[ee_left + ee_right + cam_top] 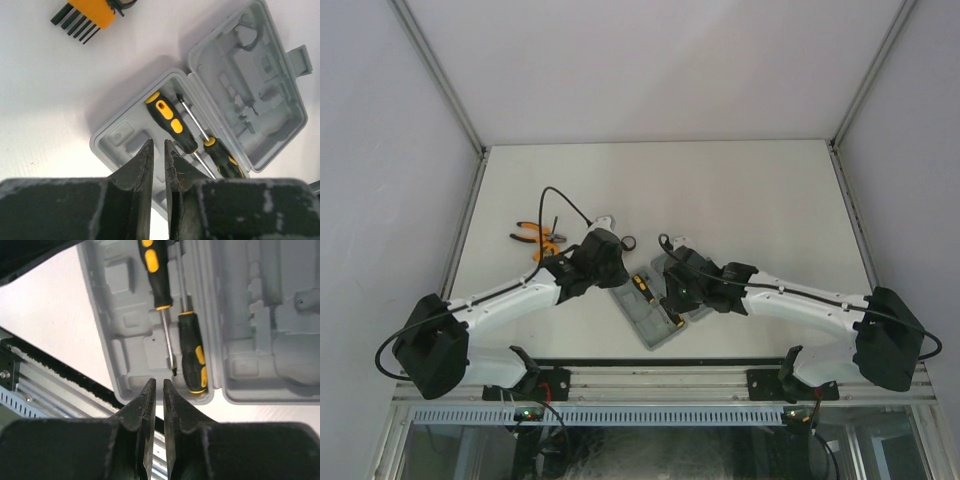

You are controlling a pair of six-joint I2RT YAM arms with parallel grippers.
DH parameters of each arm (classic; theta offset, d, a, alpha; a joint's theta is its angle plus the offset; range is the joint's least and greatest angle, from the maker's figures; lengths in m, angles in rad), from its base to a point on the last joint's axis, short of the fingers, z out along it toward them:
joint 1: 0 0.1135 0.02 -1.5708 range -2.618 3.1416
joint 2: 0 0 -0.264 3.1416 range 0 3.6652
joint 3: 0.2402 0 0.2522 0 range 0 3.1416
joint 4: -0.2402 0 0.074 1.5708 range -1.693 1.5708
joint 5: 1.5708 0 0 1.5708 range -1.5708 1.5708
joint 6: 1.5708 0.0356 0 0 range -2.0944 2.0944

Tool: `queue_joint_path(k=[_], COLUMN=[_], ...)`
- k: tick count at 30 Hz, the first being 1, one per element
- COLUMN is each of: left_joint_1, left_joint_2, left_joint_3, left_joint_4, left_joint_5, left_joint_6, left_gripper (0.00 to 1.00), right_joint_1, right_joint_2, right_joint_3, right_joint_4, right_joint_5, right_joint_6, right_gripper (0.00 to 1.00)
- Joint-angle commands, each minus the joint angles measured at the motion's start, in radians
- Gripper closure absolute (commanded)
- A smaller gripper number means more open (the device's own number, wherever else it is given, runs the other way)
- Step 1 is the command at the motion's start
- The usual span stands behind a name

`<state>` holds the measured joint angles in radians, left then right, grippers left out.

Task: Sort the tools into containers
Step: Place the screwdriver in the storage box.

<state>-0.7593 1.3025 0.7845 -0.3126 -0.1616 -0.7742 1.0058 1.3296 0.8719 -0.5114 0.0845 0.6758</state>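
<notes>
The left arm (510, 298) and the right arm (800, 303) are both made of smooth white link shells joined by bulky black joint housings (the biggest are the boxy ones nearest the black base brackets (542, 381)). A thin black cable (568, 203) arcs out from the left arm, and a second cable (820, 297) traces the right arm's white link. The left gripper (158, 142) and the right gripper (159, 381) each have two dark, wedge-shaped fingers (137, 172) tapering to blunt tips, matte and scuffed with pale grey wear marks.
</notes>
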Motion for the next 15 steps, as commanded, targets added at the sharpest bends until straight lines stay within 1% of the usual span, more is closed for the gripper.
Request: queue_joint_path(k=[1, 4, 15], left_joint_1=[0.015, 0.026, 0.062], left_joint_2=[-0.041, -0.046, -0.073], left_joint_3=[-0.038, -0.053, -0.101], left_joint_4=[0.027, 0.027, 0.027], left_joint_5=[-0.008, -0.005, 0.003], left_joint_6=[0.021, 0.021, 0.016], left_gripper=[0.82, 0.82, 0.82], right_joint_1=[-0.058, -0.093, -0.091], right_joint_2=[-0.006, 0.028, 0.169], right_joint_3=[0.007, 0.013, 0.025], right_joint_4=[0.013, 0.009, 0.025], right_joint_5=[0.003, -0.033, -0.063], right_joint_6=[-0.056, -0.075, -0.084], right_gripper=[0.90, 0.90, 0.88])
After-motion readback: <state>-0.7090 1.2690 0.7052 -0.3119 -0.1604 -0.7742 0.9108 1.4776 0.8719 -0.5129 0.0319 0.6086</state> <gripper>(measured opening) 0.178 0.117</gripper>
